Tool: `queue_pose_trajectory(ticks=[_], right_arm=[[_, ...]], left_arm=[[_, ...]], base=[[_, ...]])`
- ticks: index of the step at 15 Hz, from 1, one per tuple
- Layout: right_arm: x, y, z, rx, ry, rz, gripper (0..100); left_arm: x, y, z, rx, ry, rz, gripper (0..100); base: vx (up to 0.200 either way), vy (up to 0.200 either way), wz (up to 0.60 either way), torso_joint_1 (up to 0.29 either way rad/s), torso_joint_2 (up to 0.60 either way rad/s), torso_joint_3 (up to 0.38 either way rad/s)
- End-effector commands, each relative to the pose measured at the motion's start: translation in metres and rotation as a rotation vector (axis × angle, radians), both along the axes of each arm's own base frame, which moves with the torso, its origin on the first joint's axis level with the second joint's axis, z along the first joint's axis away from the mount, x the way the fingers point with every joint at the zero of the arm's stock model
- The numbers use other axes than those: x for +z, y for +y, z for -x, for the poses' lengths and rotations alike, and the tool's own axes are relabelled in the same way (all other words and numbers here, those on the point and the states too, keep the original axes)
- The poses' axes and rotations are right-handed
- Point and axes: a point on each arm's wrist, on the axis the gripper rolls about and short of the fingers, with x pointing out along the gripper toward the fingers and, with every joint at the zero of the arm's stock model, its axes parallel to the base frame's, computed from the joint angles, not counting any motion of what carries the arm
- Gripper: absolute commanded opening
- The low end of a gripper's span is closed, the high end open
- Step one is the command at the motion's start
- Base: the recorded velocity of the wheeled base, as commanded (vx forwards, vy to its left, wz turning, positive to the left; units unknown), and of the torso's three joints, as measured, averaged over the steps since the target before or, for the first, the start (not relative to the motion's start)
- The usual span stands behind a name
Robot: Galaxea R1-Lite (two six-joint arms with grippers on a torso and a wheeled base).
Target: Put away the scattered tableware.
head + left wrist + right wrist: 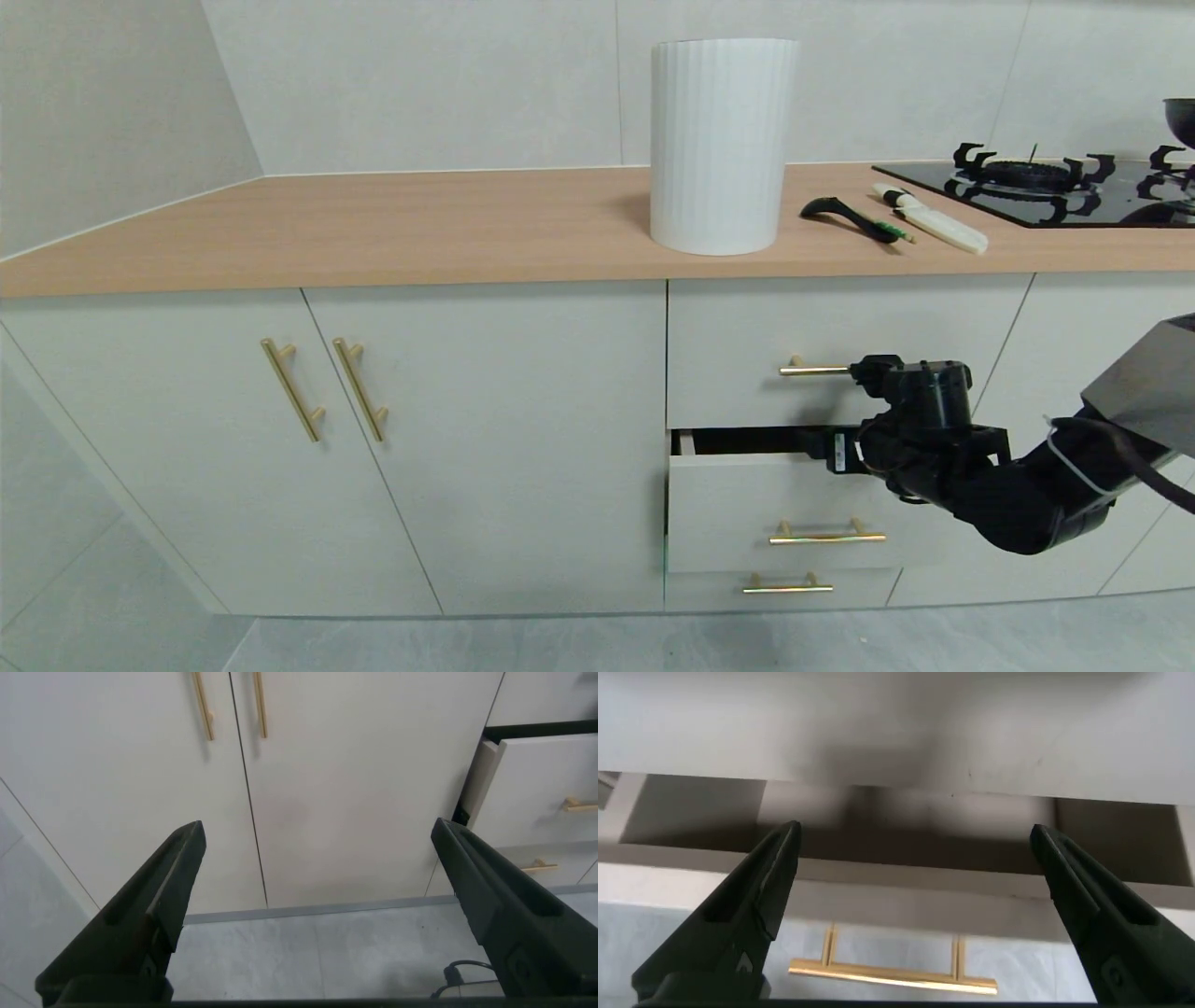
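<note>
Right tool [912, 840]: jaws wide apart, holding nothing, positioned at the gap of the part-open middle drawer [738, 504]. Left tool [318, 831]: jaws wide apart, empty, facing the cabinet doors [355, 784]. Tableware: black spoon [845, 217] and white utensil [934, 222] lie side by side on the worktop [373, 229], between the white canister [719, 145] and hob [1046, 191]

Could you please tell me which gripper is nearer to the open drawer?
Right. The right gripper is directly at the opening of the drawer. The left gripper faces the cabinet doors, with the drawer off to one side and farther away.
</note>
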Motion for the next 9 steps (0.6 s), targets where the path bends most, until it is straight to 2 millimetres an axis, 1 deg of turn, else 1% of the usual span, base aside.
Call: queue_pose_trajectory(ticks=[1, 6, 8, 9], right_arm=[[-0.012, 0.002, -0.006, -0.003, 0.012, 0.003, 100], [-0.022, 0.004, -0.014, -0.016, -0.014, -0.028, 100], [-0.024, 0.004, -0.012, -0.013, -0.004, -0.023, 100], [-0.027, 0.002, -0.007, -0.01, 0.02, -0.012, 100]], left_arm=[[0.0, 0.0, 0.0, 0.0, 0.0, 0.0, 100], [0.0, 0.0, 0.0, 0.0, 0.0, 0.0, 100], [0.0, 0.0, 0.0, 0.0, 0.0, 0.0, 100], [0.0, 0.0, 0.0, 0.0, 0.0, 0.0, 100]], base=[[0.0, 0.0, 0.0, 0.0, 0.0, 0.0], [0.0, 0.0, 0.0, 0.0, 0.0, 0.0], [0.0, 0.0, 0.0, 0.0, 0.0, 0.0], [0.0, 0.0, 0.0, 0.0, 0.0, 0.0]])
